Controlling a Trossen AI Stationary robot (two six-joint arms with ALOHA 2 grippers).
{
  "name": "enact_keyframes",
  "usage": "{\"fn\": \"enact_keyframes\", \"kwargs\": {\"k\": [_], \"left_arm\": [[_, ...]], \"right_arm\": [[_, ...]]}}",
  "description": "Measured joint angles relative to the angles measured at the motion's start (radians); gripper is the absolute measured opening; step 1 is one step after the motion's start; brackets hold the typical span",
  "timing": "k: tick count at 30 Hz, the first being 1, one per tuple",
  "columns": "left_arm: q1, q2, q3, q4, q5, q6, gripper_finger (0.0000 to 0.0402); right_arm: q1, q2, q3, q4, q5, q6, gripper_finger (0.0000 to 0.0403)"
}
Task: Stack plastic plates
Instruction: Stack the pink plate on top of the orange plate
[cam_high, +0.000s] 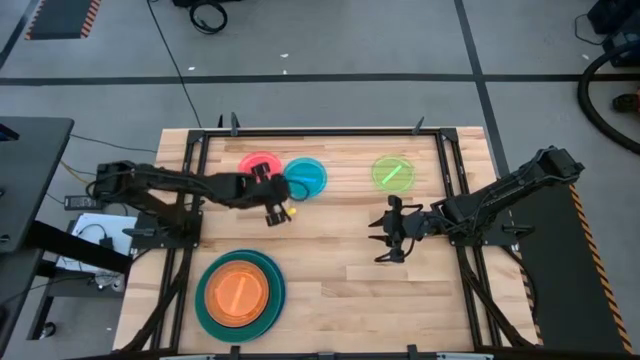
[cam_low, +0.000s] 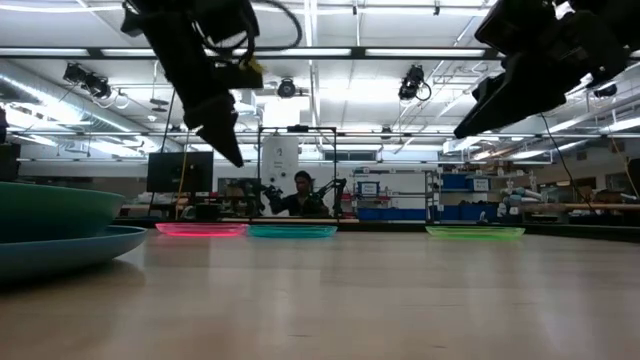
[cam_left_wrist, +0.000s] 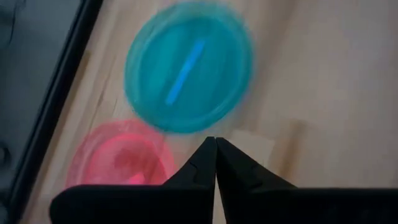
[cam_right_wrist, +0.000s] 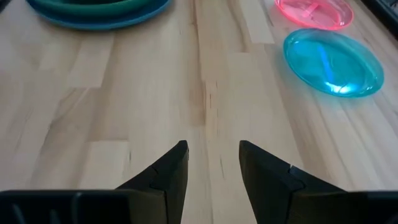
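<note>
Near the far edge three small plates lie flat on the table: pink (cam_high: 258, 165) (cam_left_wrist: 121, 158), cyan (cam_high: 305, 177) (cam_left_wrist: 186, 68) and lime green (cam_high: 393, 172) (cam_low: 475, 232). Toward the near left stands a stack (cam_high: 238, 293): an orange plate on a darker orange one, inside large teal and blue plates. My left gripper (cam_high: 276, 205) (cam_left_wrist: 214, 142) is shut and hangs well above the table beside the pink and cyan plates. My right gripper (cam_high: 380, 240) (cam_right_wrist: 213, 152) is open over bare wood right of centre, pointing toward the table's left.
A dark metal frame (cam_high: 320, 133) runs round the table's edges. Bare wood lies between the stack and the row of small plates (cam_right_wrist: 205, 81). In the low view a person (cam_low: 300, 195) sits far behind the table in the room.
</note>
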Motion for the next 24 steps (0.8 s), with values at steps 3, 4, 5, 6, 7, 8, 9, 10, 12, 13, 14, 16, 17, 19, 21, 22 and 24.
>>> {"fn": "enact_keyframes", "kwargs": {"k": [3, 4, 5, 6, 7, 8, 9, 10, 12, 13, 14, 16, 17, 19, 21, 22, 24], "left_arm": [[0.050, 0.033, 0.002, 0.022, 0.035, -0.064, 0.0036], [0.060, 0.044, 0.001, 0.007, 0.045, -0.085, 0.0047], [0.064, 0.054, 0.000, 0.003, 0.051, -0.098, 0.0058], [0.065, 0.066, 0.001, 0.009, 0.055, -0.114, 0.0071], [0.065, 0.077, 0.001, 0.003, 0.057, -0.119, 0.0085], [0.065, 0.085, 0.001, -0.015, 0.056, -0.125, 0.0099], [0.068, 0.093, 0.001, -0.033, 0.052, -0.136, 0.0112], [0.070, 0.108, 0.001, -0.032, 0.042, -0.146, 0.0125], [0.083, 0.129, 0.002, -0.056, 0.025, -0.169, 0.0147], [0.090, 0.144, 0.003, -0.069, 0.016, -0.179, 0.0157], [0.098, 0.163, 0.011, -0.066, 0.014, -0.189, 0.0165], [0.111, 0.198, 0.026, -0.097, 0.012, -0.189, 0.0178], [0.114, 0.219, 0.042, -0.109, 0.012, -0.189, 0.0182], [0.116, 0.274, 0.082, -0.129, 0.003, -0.173, 0.0186], [0.116, 0.322, 0.121, -0.201, -0.025, -0.155, 0.0187], [0.116, 0.347, 0.138, -0.218, -0.037, -0.140, 0.0187], [0.126, 0.377, 0.157, -0.243, -0.036, -0.111, 0.0187]], "right_arm": [[0.005, 0.006, -0.012, 0.027, 0.014, 0.060, 0.0153], [0.008, 0.013, -0.025, 0.067, 0.028, 0.082, 0.0153], [0.010, 0.019, -0.043, 0.119, 0.035, 0.094, 0.0153], [0.013, 0.020, -0.066, 0.159, 0.040, 0.098, 0.0153], [0.015, 0.025, -0.085, 0.203, 0.042, 0.097, 0.0153], [0.015, 0.035, -0.098, 0.257, 0.043, 0.085, 0.0153], [0.015, 0.036, -0.113, 0.302, 0.047, 0.072, 0.0153], [0.015, 0.033, -0.128, 0.334, 0.052, 0.057, 0.0153], [0.013, 0.035, -0.139, 0.371, 0.054, 0.031, 0.0153], [0.010, 0.033, -0.141, 0.374, 0.058, 0.026, 0.0153], [0.009, 0.028, -0.141, 0.372, 0.065, 0.023, 0.0153], [0.003, 0.032, -0.138, 0.389, 0.076, 0.021, 0.0153], [0.001, 0.034, -0.136, 0.388, 0.078, 0.014, 0.0153], [-0.005, 0.038, -0.138, 0.406, 0.079, 0.004, 0.0153], [-0.013, 0.045, -0.136, 0.428, 0.079, 0.005, 0.0153], [-0.017, 0.047, -0.137, 0.436, 0.079, 0.005, 0.0153], [-0.025, 0.062, -0.137, 0.472, 0.080, 0.005, 0.0153]]}}
